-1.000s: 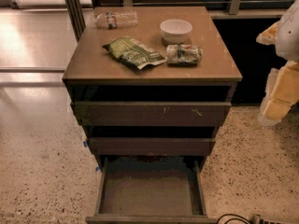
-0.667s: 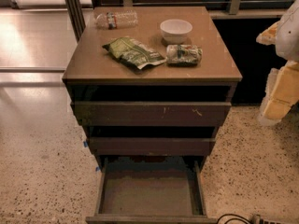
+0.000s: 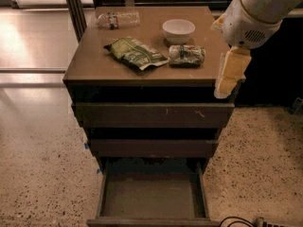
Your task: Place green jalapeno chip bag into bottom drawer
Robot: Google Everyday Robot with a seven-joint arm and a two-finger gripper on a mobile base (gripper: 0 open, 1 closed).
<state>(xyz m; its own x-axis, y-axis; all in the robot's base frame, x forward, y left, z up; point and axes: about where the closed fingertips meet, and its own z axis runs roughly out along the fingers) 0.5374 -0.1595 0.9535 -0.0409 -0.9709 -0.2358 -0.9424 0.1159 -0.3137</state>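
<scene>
Green jalapeno chip bag point(image 3: 136, 54), a flat, crinkly olive-green foil snack bag with white lettering, lies in the camera view on the top of the dark brown wooden cabinet point(image 3: 90, 67). It is a little left of centre and set at an angle, with one corner near the front edge. Just to its right, close but seemingly not touching, sits a smaller greenish-white drink can. Behind that are a round white bowl point(image 3: 178, 30) and a clear plastic bottle point(image 3: 118, 19) on its side at the back left.

The bottom drawer point(image 3: 151, 195), the lowest of three dark brown wooden drawers, is pulled well out and its shallow brown floor shows. The two drawers above it are nearly shut.

The pale yellow two-finger gripper point(image 3: 223, 86) hangs from the white arm off the cabinet's front right corner, pointing down and well apart from the bag. It is open.

The bag looks light, soft and springy. Its foil skin is probably slippery, and the chips inside would crush under a hard squeeze. Lying flat, it offers little height to grasp, so the raised, puffed middle or a crimped end seam seems the best place to take hold. A gentle pinch from above should do, kept clear of the neighbouring can.
</scene>
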